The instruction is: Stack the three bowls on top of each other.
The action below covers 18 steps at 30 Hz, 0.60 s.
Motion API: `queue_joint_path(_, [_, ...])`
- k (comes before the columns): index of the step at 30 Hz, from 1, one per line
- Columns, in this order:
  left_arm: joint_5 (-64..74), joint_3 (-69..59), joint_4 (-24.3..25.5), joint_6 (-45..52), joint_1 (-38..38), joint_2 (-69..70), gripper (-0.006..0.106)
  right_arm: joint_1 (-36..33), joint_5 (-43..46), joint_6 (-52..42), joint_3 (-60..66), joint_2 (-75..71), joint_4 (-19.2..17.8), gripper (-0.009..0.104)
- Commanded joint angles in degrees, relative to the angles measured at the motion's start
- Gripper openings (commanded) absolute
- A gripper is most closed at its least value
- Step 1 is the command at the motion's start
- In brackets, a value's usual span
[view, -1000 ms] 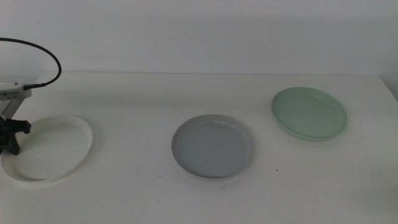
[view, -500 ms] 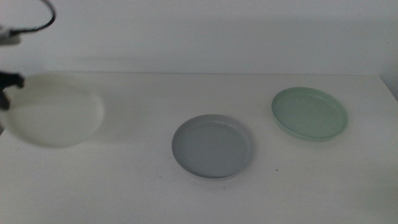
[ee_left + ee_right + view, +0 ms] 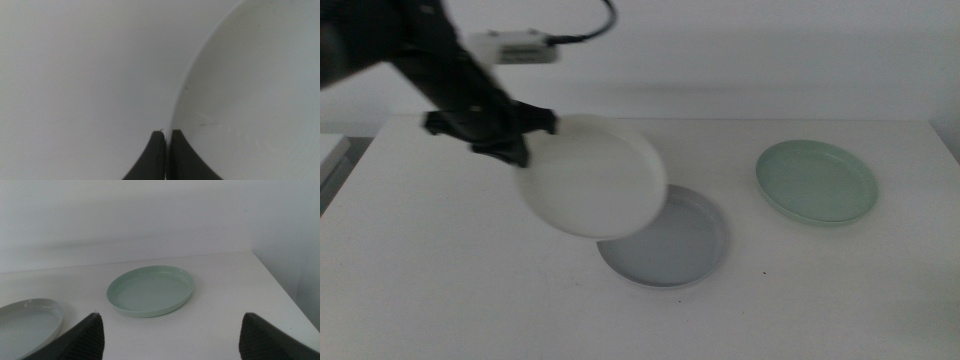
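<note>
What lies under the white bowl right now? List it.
The grey bowl sits on the table below the white bowl, which the left pincer holds by its rim. The white bowl hides the grey one's far-left edge.

Middle view high above the table (image 3: 440,300), facing forward and down, left wrist view pressed close against the white bowl (image 3: 260,100) rim, right wrist view low over the table, looking past the green bowl (image 3: 150,291), shared with the middle view.
</note>
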<state>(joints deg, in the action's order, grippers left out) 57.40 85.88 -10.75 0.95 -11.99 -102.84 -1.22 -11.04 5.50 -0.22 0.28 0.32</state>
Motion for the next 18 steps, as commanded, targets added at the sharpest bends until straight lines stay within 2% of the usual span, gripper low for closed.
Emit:
queue_joint_path(1, [-0.4, 2.6, -0.8, -2.2, -2.9, -2.5, -0.002, 0.3, 0.7, -0.1, 0.2, -0.3, -0.3, 0.093])
queue_joint_path(7, [0.9, 8.8, -2.2, -2.5, -7.5, -9.5, -0.002, 0.3, 0.7, -0.1, 0.2, -0.3, -0.3, 0.093])
queue_joint_path(18, [-0.3, 9.7, -5.2, -1.3, -7.9, -15.7, -0.002, 0.3, 0.7, -0.1, 0.2, -0.3, -0.3, 0.093])
